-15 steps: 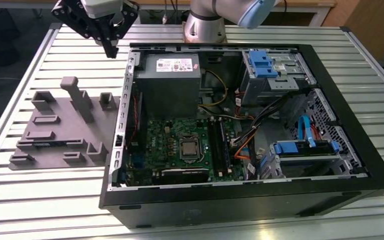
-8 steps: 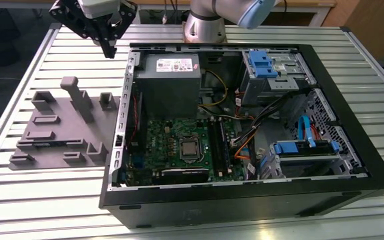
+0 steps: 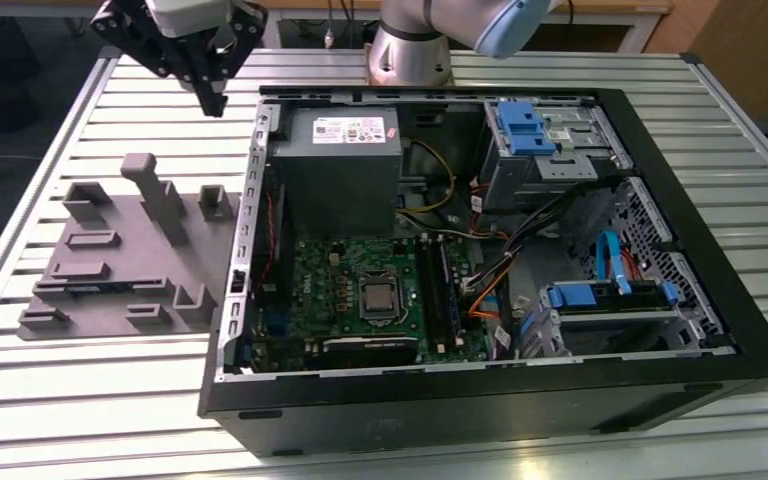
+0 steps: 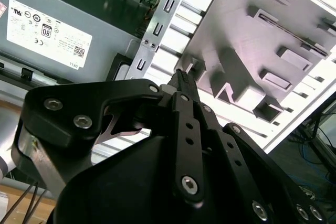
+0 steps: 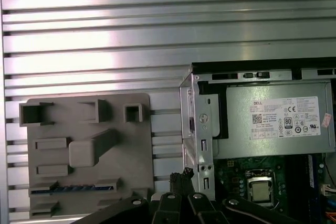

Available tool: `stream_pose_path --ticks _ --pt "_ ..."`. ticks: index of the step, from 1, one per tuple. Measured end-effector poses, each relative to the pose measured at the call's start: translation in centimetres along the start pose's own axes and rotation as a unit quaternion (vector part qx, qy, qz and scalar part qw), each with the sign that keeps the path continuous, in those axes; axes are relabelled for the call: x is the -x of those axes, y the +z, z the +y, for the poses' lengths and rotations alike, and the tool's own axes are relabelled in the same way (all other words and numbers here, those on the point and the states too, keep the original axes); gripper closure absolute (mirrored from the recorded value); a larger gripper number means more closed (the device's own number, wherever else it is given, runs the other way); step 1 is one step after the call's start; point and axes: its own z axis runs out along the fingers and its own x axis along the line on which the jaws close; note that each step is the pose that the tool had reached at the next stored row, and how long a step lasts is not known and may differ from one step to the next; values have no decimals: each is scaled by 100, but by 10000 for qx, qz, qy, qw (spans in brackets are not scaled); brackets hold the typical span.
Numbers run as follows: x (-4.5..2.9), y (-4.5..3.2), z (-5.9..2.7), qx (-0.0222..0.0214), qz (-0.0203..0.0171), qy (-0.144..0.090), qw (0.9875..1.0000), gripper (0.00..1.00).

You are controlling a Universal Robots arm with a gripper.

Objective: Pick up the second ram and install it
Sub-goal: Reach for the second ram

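the pincer point(image 3: 213, 100) hangs raised, pointing downward, seemingly closed.

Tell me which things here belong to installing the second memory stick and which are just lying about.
For the job: end effector; blue memory stick, lying in the grey tray; black memory slots on the green board.

Just there: power supply; processor; drive bay; cables.
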Motion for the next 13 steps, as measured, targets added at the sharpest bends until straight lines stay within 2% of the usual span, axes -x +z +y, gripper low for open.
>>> stream_pose_path --ticks 13 --pt "-87 1 -7 0 0 0 10000 89"
